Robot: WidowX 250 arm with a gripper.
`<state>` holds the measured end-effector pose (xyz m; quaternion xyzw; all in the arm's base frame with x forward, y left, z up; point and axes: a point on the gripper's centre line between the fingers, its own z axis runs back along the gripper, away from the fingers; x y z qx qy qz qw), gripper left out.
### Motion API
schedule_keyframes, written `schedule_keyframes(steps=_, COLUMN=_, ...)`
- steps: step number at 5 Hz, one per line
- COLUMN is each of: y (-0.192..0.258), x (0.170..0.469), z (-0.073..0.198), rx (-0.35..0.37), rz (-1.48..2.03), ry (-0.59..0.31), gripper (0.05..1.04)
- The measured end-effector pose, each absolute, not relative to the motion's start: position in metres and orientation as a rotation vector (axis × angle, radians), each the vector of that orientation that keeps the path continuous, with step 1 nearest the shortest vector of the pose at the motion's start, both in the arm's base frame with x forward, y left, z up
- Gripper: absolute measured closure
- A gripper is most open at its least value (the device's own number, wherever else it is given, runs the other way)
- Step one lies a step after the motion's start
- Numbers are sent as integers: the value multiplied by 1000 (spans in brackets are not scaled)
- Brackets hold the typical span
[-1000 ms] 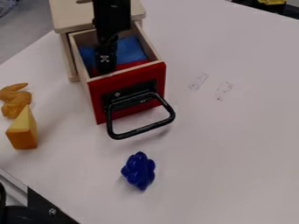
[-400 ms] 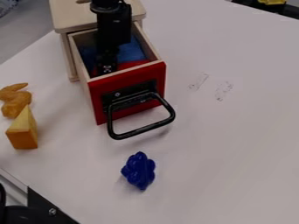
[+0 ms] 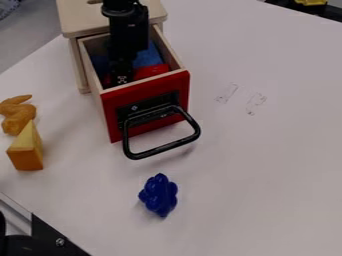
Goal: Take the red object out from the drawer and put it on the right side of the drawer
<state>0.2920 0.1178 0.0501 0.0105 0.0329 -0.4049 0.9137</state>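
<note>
Camera view: the arm hangs down, its black gripper (image 3: 121,75) inside the pulled-out drawer (image 3: 143,89), beside the red object (image 3: 152,70) there. Whether it is open or gripping cannot be told.

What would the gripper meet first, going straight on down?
Probably the red object in the open drawer, since red shows on both sides of the gripper. Depth is unclear; they may be touching.
</note>
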Motion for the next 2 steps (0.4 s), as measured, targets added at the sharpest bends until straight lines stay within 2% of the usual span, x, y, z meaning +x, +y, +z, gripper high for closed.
schedule_keyframes(steps=1, y=118, x=290, z=50, rx=17, rz=-826, ry=68, gripper=496)
schedule_keyframes(steps=2, y=120, x=287, z=64, rx=13, rz=-787, ry=32, gripper=496)
